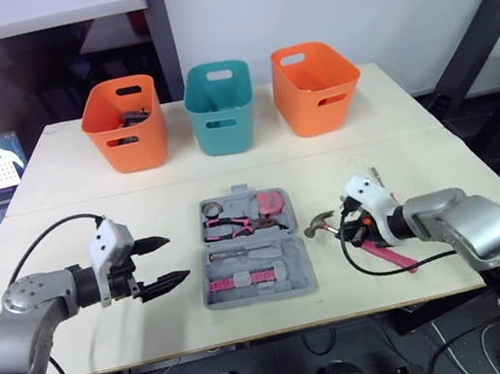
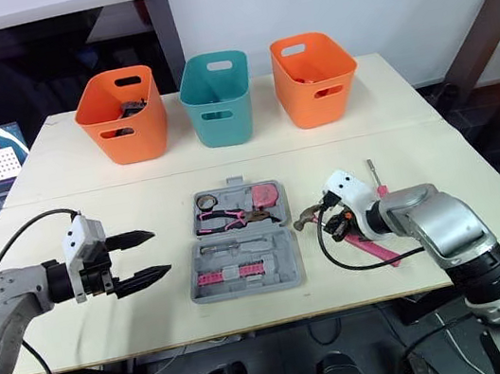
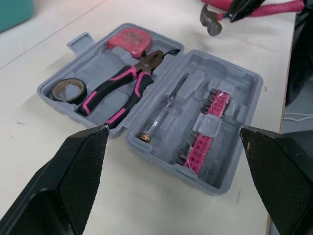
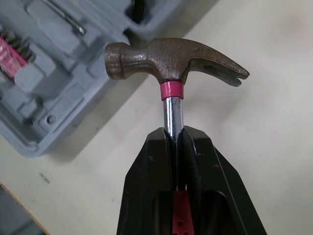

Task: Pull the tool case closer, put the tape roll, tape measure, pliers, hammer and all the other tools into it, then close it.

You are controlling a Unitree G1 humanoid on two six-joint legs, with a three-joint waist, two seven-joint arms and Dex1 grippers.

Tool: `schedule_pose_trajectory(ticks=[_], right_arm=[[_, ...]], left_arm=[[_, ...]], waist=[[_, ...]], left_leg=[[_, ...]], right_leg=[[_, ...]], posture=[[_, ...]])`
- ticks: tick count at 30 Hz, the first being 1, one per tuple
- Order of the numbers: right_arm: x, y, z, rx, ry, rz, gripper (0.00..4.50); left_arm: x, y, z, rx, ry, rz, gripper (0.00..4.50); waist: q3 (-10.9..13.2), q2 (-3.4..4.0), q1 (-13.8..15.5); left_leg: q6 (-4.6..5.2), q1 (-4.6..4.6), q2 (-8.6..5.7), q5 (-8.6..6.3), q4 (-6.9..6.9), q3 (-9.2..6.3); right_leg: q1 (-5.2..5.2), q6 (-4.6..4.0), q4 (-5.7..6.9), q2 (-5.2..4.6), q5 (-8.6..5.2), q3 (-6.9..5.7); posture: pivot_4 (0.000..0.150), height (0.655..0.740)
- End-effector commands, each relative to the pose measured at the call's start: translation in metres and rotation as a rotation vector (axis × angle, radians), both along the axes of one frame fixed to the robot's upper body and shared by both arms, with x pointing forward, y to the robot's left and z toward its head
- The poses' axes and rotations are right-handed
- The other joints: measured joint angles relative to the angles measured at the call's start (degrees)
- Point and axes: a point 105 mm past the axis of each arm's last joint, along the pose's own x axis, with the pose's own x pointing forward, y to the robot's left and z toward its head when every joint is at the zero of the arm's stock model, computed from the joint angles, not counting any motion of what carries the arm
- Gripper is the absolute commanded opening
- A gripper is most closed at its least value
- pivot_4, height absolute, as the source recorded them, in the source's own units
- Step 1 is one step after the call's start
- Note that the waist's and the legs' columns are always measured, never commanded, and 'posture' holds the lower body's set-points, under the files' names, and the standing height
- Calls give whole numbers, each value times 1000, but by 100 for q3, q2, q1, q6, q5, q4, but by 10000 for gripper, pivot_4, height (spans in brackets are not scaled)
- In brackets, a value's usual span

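Left eye view gives you the layout: on the worktop (image 1: 65,170) the tool case (image 1: 294,276) lies open and flat between the two arms, near the front edge, where either side can reach both halves. The right jaws are clamped shut on the hammer (image 4: 166,61), gripping its steel shaft just below the head, which looks lifted just beside the case's right edge (my guess is it gets let go there next). The left jaws stand wide apart and empty, facing the case from its left, well placed to steady it. The left wrist view tells you what the head camera leaves vague: the pliers (image 3: 117,90), tape measure (image 3: 129,39) and tape roll (image 3: 68,89) already sit in one half's moulded pockets, with a slim screwdriver (image 3: 164,112) and a pink bit strip (image 3: 208,127) in the other. The right wrist view makes plain how squarely the shaft is pinched.
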Motion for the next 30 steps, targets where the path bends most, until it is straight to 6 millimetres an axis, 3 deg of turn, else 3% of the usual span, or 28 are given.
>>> schedule_pose_trajectory(ticks=[1,6,14,16,17,24,28,30], right_arm=[[3,-2,6,21,-32,-29,434],[9,-10,-14,28,-33,-167,434],[19,-5,-34,108,-34,-405,434],[20,-3,-28,121,-59,-419,9075],[19,-4,-24,116,-70,-414,11293],[11,-18,24,11,-138,-288,44774],[7,-9,44,-110,-154,-22,44774],[9,-21,41,-384,-194,169,44774]], left_arm=[[0,1,11,23,-49,-11,45000],[0,-1,11,26,-49,-17,45000],[4,-4,10,29,-58,-26,45000],[5,-4,11,25,-60,-26,45000],[5,-4,11,25,-60,-26,45000],[6,-4,10,18,-65,-17,45000],[8,-5,10,4,-73,-1,45000],[7,-5,7,6,-67,3,45000]], waist=[[0,0,-1],[-1,-1,0],[-1,-1,-4],[-1,-1,-6],[-1,0,-6],[-1,0,1],[2,4,-27],[4,8,-24]], left_leg=[[0,0,0,0,0,0],[0,0,0,0,-3,0],[0,1,0,0,-3,0],[0,1,0,0,-3,0],[0,2,0,0,-2,0],[0,-1,-1,0,-1,0],[1,2,0,0,-5,0],[1,1,1,0,-7,-1]], right_leg=[[0,0,0,0,0,0],[-2,1,1,1,1,0],[0,4,5,2,2,-1],[0,4,5,2,2,-1],[2,3,4,1,2,-1],[3,1,0,-1,0,0],[-4,0,2,0,0,2],[-5,1,1,1,-1,1]], posture=[[1500,7400],[1500,7400],[1500,7400],[1500,7400],[1500,7400],[1500,7400],[1500,7400],[1500,7400]])
